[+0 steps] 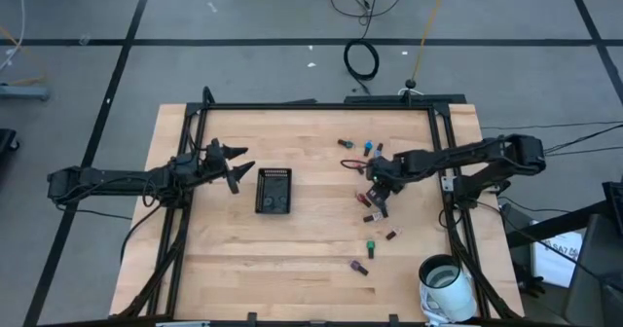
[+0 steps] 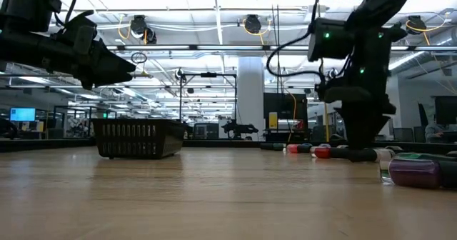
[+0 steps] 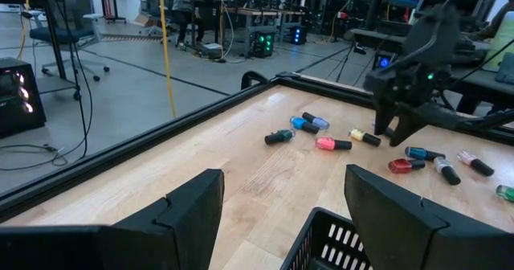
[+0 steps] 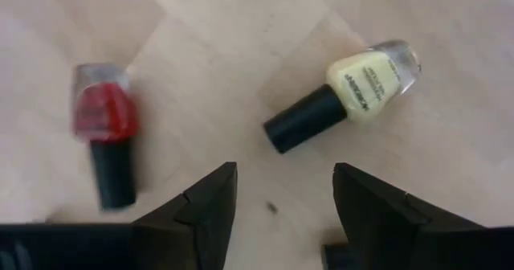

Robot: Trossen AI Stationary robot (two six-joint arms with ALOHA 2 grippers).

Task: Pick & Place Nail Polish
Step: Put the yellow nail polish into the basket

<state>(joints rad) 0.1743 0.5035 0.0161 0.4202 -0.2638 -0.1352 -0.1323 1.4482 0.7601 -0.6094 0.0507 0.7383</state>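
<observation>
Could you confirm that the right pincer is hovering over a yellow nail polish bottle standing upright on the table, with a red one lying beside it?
Not quite: the yellow nail polish bottle is lying on its side, not standing, as the right wrist view shows. The rest holds: the right pincer hovers above it, jaws apart, and the red bottle lies nearby on the table.

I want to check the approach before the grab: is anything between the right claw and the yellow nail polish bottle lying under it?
Nothing visible. The right claw hangs open just above the yellow bottle, with only bare table between them. The red bottle lies off to one side, apart from the yellow one.
</observation>
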